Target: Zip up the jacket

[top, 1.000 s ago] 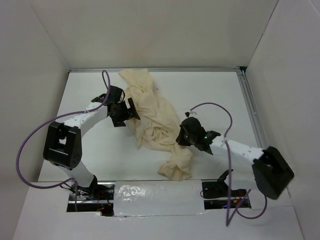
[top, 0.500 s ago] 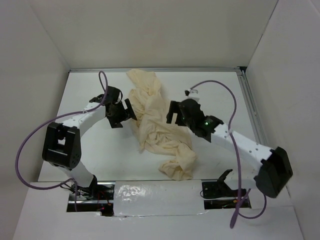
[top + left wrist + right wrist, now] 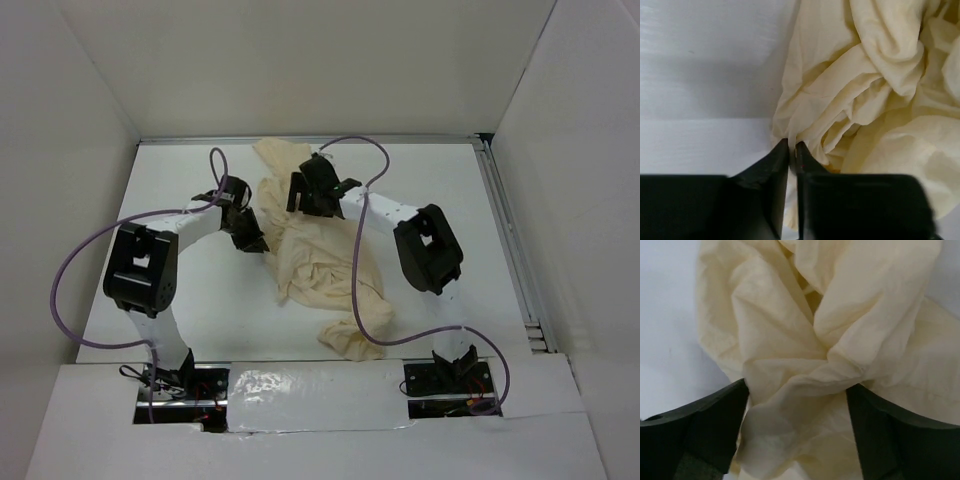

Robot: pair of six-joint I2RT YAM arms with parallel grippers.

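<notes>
The cream jacket (image 3: pixel 325 265) lies crumpled in the middle of the white table, running from the back edge down toward the near side. Its zipper pull is hidden in the folds. My left gripper (image 3: pixel 257 242) is at the jacket's left edge; in the left wrist view the gripper (image 3: pixel 792 146) is shut on a thin fold of the jacket (image 3: pixel 865 90). My right gripper (image 3: pixel 303 192) hovers over the jacket's upper part. In the right wrist view that gripper (image 3: pixel 797 390) is open, its jaws standing wide on either side of a bunched ridge of the jacket (image 3: pixel 805 335).
White walls (image 3: pixel 80 150) close in the table on three sides. A metal rail (image 3: pixel 505 230) runs along the right edge. Purple cables (image 3: pixel 355 260) loop over both arms, one draped across the jacket. A foil-taped strip (image 3: pixel 310 395) lies between the arm bases.
My right arm let go of the jacket's lower right and swung up to its top, jaws wide. My left gripper closed on the jacket's left edge. The cloth shifted slightly.
</notes>
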